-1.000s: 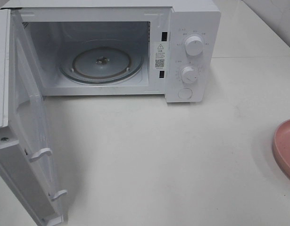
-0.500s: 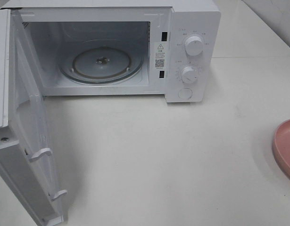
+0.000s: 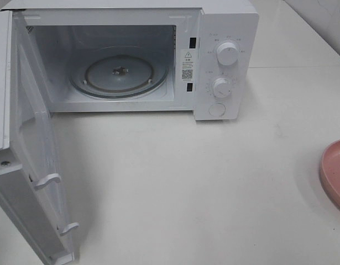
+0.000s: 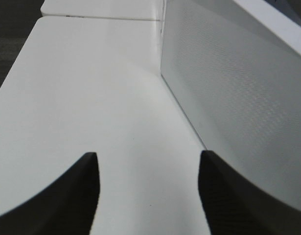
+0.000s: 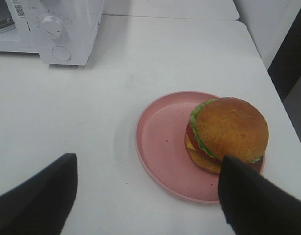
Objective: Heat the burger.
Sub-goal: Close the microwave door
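Observation:
The burger [image 5: 228,134], with a golden-brown bun, green lettuce and a red layer, sits on the right side of a round pink plate [image 5: 162,142] in the right wrist view. My right gripper [image 5: 148,196] hovers open just short of the plate, and one dark finger [image 5: 253,200] overlaps the burger's near edge in the picture. The left gripper [image 4: 148,196] is open over bare white table, nothing between its fingers, beside a white perforated panel [image 4: 238,98]. The exterior view shows neither gripper nor the burger, only the plate's rim [image 3: 335,174] at the right edge.
The white microwave [image 3: 225,61] stands at the back, its door [image 3: 31,165] swung wide open to the left. Its glass turntable [image 3: 119,74] is bare. Two knobs and a button sit on its right panel. The table's right edge lies just past the plate.

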